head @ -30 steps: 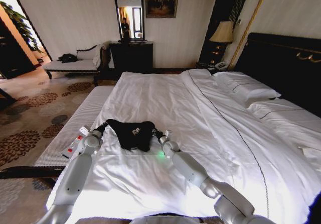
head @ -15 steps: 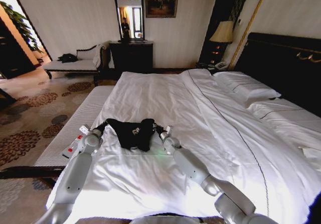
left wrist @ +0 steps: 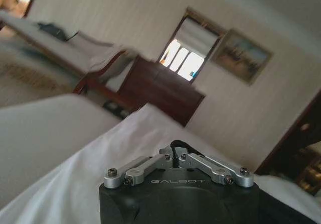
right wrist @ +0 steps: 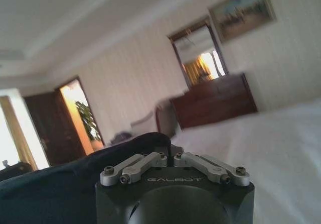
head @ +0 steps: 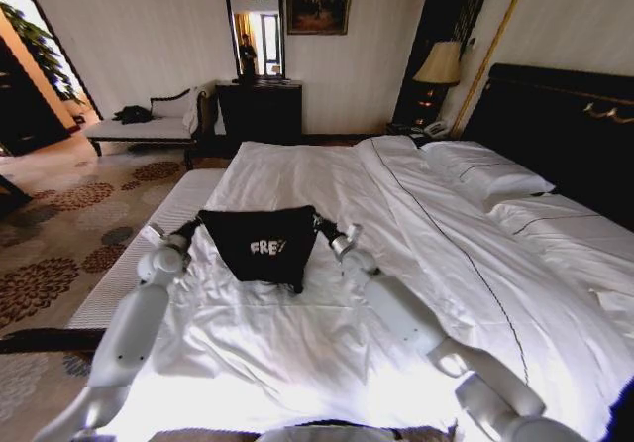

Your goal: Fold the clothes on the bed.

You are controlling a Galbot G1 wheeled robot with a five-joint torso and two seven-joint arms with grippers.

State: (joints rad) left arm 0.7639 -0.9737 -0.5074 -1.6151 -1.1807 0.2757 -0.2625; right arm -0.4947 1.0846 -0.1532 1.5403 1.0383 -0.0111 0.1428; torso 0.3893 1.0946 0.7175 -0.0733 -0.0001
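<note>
Shirt (head: 260, 248) hangs stretched between the two grippers, lifted above the white sheets near the foot end of the bed (head: 416, 264), its upper edge pulled almost straight and its lower part sagging to a point over the duvet. It is black, and white lettering shows across the chest, facing the head camera. The left gripper (head: 190, 227) has pinched one upper corner of the shirt, on the side nearest the bench (head: 149, 254) that runs along the bed's edge. The right gripper (head: 322, 226) has pinched the other upper corner, over the middle of the mattress. In the left wrist view the left gripper (left wrist: 173, 153) has its fingers drawn together with a small bit of dark cloth between them. In the right wrist view the right gripper (right wrist: 169, 151) is likewise closed, and the black fabric (right wrist: 65, 184) spreads away from it to one side. Both arms reach forward from the robot, raised above the bedding
</note>
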